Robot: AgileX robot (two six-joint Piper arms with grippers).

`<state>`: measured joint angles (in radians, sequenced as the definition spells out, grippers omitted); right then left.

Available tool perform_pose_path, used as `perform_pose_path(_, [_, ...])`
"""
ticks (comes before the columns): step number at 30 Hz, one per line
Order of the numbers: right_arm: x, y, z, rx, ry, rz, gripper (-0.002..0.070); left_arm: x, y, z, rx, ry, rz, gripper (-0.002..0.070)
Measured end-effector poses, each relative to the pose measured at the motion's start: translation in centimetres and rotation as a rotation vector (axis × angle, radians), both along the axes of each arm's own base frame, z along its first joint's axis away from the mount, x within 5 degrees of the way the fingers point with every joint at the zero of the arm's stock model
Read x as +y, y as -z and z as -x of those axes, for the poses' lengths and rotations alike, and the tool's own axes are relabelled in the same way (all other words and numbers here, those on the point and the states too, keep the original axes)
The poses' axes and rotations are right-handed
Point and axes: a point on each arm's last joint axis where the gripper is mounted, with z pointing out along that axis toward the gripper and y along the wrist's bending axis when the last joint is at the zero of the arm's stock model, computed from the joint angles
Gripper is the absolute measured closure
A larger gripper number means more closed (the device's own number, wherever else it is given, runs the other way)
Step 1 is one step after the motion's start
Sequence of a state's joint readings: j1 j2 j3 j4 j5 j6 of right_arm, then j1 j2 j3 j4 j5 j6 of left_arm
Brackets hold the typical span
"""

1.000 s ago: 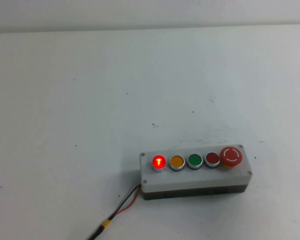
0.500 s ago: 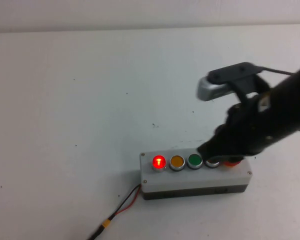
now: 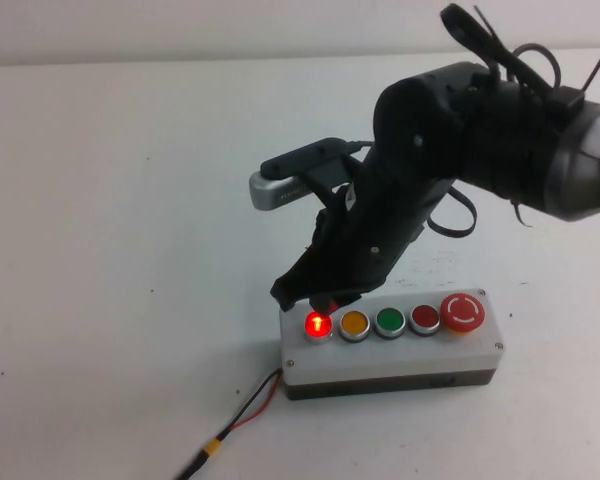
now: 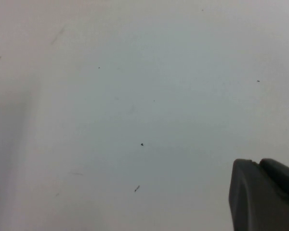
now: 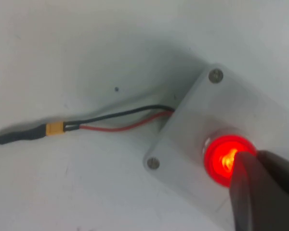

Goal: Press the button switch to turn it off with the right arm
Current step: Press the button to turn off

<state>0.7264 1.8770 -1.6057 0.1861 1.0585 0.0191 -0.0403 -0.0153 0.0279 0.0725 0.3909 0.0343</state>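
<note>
The button switch [image 3: 318, 324] glows bright red at the left end of the white five-button box [image 3: 390, 358]. My right arm reaches in from the upper right. My right gripper [image 3: 315, 298] is shut, with its black tip right over the glowing button. In the right wrist view the right gripper [image 5: 254, 166] covers one edge of the lit button switch [image 5: 220, 159] on the box [image 5: 192, 120]. I cannot tell whether it touches. My left gripper [image 4: 256, 167] shows only in the left wrist view, shut, over bare table.
To the right of the glowing button the box has an orange button [image 3: 354, 324], a green button [image 3: 390, 322], a dark red flat button [image 3: 425, 319] and a red mushroom stop button [image 3: 463, 311]. A red-and-black cable [image 3: 245, 412] with a yellow connector [image 5: 54, 129] leaves the box's front left.
My right arm has come in from the right and moved left along the box, from over the dark red button to over the glowing button. The button still glows.
</note>
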Motion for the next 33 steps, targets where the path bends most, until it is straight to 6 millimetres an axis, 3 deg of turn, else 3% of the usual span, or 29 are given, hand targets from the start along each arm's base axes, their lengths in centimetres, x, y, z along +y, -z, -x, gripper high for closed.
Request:
perform_pose_path(7, [1.0,1.4,-1.2,0.012,-0.003,0.021,0.0691,0.0,0.0,0.0,0.0,0.0,0.0,0.0677])
perform_pose_path(25, [1.0,1.6,-1.4,0.014,-0.011,0.053,0.0691,0.0,0.0,0.0,0.0,0.0,0.0,0.0677])
perform_pose_path(33, [1.0,0.8,-1.3,-0.012,-0.033,0.087,0.0691,0.0,0.0,0.0,0.0,0.0,0.0,0.0677])
